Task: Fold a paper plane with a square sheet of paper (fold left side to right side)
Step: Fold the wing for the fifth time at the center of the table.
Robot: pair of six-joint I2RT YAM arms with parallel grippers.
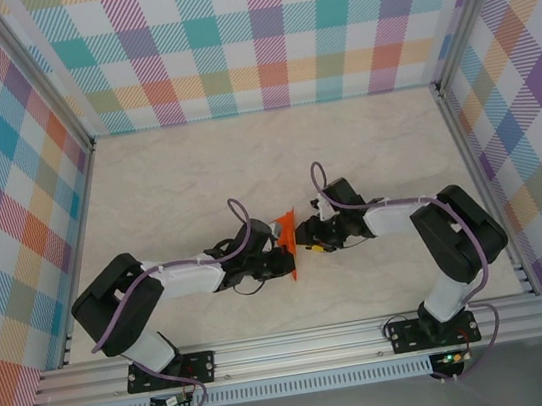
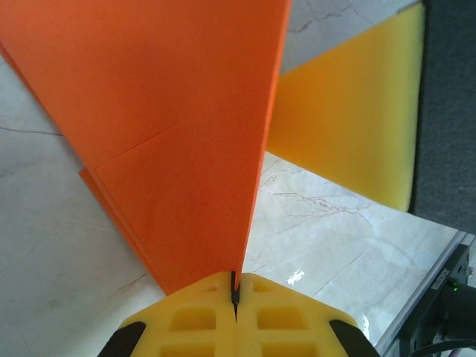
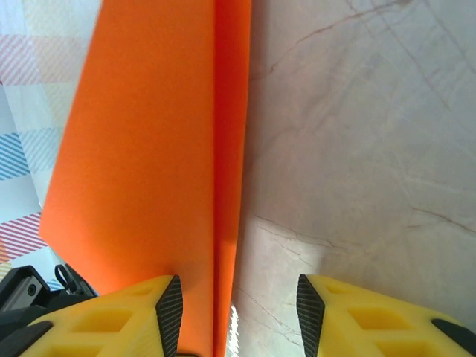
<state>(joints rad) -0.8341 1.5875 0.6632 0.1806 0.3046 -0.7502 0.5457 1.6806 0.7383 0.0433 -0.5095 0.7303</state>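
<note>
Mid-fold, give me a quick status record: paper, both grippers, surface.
paper: folded orange paper, standing on edge between the two grippers
left gripper: shut, pinching the paper's edge
right gripper: open, one finger on each side of the paper's folded edge, with a clear gap on one side
surface: pale marble-look table

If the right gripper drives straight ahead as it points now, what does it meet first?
Most likely the orange paper: it stands edge-on between the right gripper's open jaws, near one finger, so it would slide deeper in. Beyond lies the table; depth is unclear.
</note>
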